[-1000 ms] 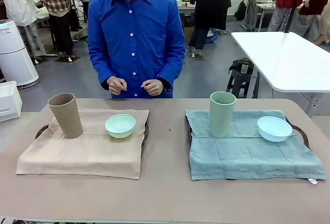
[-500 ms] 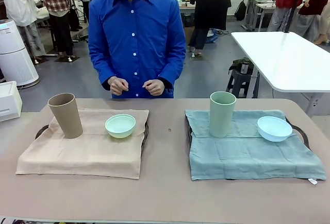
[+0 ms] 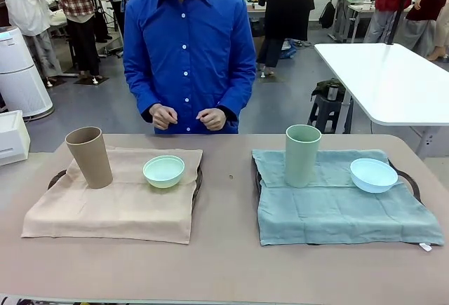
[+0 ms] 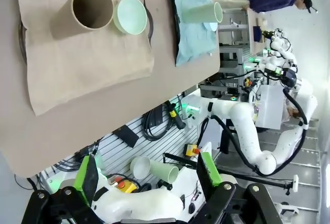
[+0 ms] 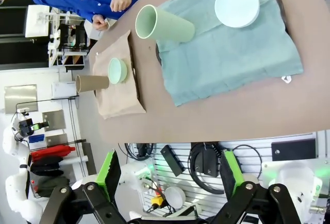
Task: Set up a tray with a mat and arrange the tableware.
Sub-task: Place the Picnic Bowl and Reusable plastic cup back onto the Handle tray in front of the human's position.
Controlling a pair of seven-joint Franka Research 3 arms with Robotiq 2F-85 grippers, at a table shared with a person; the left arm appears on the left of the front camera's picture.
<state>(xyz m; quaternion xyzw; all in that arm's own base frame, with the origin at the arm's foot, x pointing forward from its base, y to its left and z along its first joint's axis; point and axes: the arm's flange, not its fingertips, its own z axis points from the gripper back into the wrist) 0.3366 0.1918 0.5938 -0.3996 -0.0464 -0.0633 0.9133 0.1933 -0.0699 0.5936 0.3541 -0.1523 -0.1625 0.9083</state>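
Both trays set, pincers idle.
We see tan cup [image 3: 90, 156] beside mint bowl [image 3: 163, 171], green cup [image 3: 302, 155] near blue bowl [image 3: 373, 175]; left pincer [image 4: 147, 180] and right pincer [image 5: 171, 172] apart, empty.

You have a bare strip of table [image 3: 228, 207] between the tan mat [image 3: 116, 203] and the blue-grey mat [image 3: 337, 207], while the tan cup [image 3: 90, 157] and sage green cup [image 3: 302, 155] stand tall on the mats' far halves, bowls beside them.
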